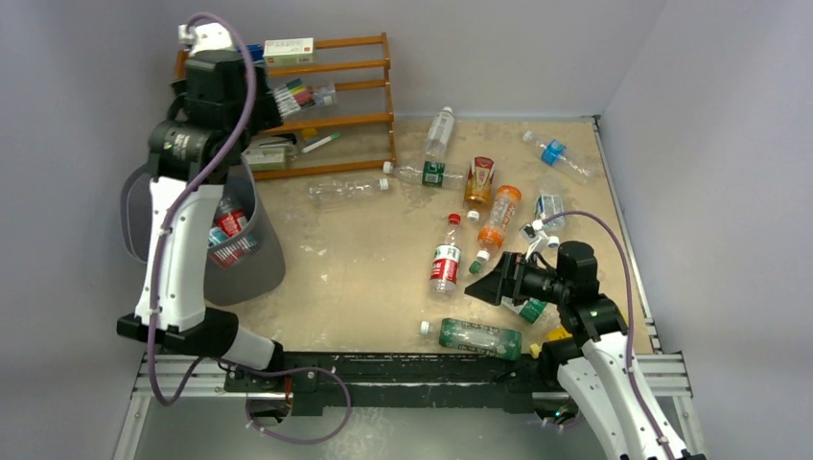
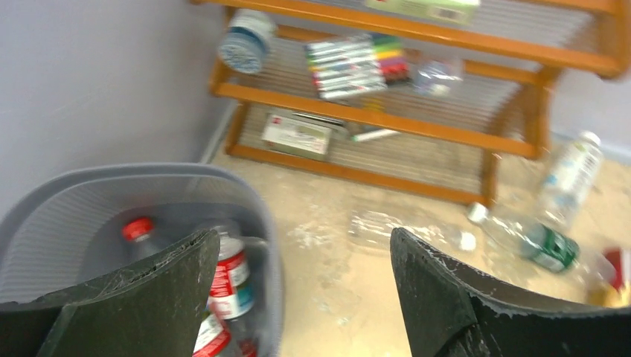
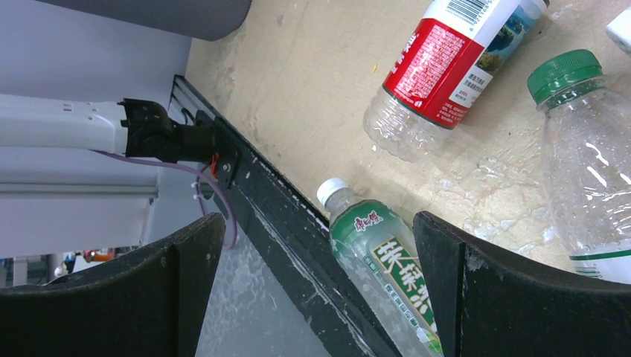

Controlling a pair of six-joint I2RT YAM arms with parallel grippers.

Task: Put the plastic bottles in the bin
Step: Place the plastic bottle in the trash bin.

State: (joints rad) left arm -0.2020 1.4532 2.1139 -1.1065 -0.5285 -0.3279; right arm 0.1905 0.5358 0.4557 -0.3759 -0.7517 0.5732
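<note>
Over at the tabletop's (image 1: 364, 278) left edge, the bin (image 1: 257, 261) already holds a few bottles (image 2: 227, 279). The left gripper (image 2: 301, 249) hangs above it, jaws wide, nothing between them. Moving right, more bottles lie scattered from mid-tabletop out to the far right corner. The right gripper (image 1: 487, 285) hovers low by the near edge, spread fully and empty. The green bottle (image 1: 479, 337) lies on its side just beneath it, along that edge. It looks empty: light, thin-walled, smooth, apt to roll or dent. Best taken across the labelled middle, jaws square to its length, with a gentle squeeze.
</note>
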